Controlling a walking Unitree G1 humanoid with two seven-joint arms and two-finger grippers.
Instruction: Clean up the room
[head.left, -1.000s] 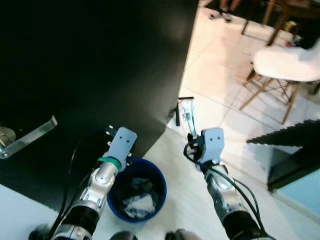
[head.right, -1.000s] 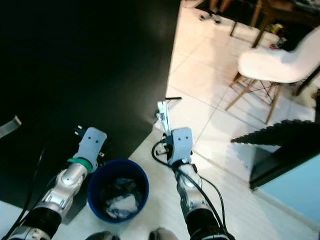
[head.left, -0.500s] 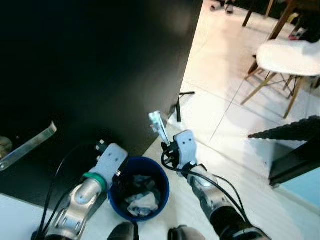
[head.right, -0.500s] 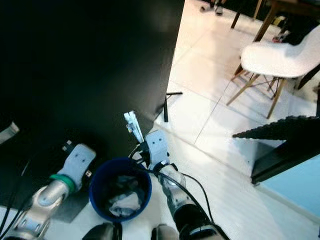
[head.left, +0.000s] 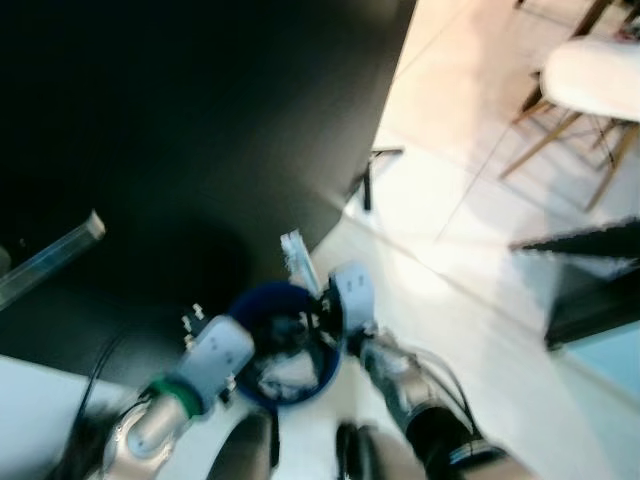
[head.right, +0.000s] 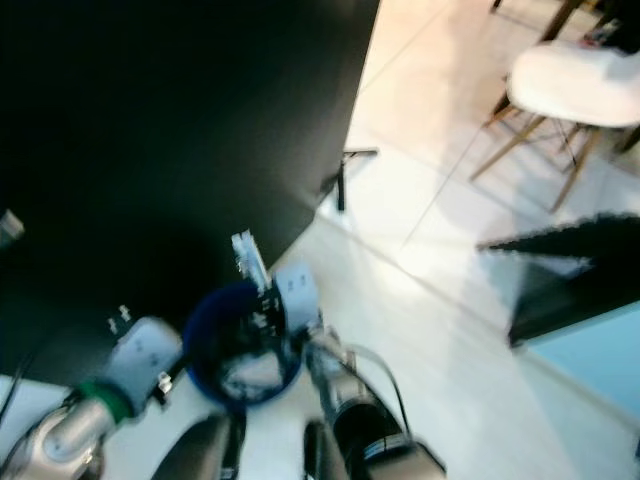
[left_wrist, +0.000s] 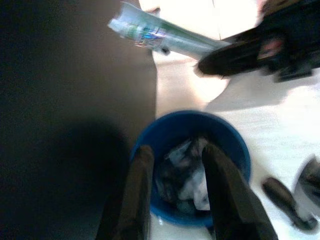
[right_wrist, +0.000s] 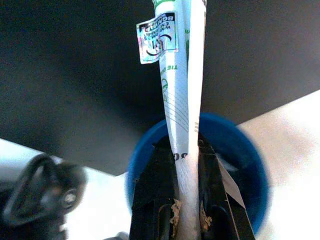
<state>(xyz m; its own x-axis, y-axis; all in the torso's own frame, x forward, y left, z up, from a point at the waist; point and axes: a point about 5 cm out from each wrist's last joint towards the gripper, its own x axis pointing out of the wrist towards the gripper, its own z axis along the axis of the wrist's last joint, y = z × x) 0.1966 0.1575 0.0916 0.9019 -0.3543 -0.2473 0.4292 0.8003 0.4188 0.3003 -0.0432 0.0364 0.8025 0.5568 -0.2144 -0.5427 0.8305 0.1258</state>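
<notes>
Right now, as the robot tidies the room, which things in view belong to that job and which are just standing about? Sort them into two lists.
Part of the job:
- right gripper, shut on the wrapper
- wrapper, held over the bin
- blue bin, holding rubbish
- left gripper, open above the bin

Just standing about:
- white chair
- black door
- tiled floor
</notes>
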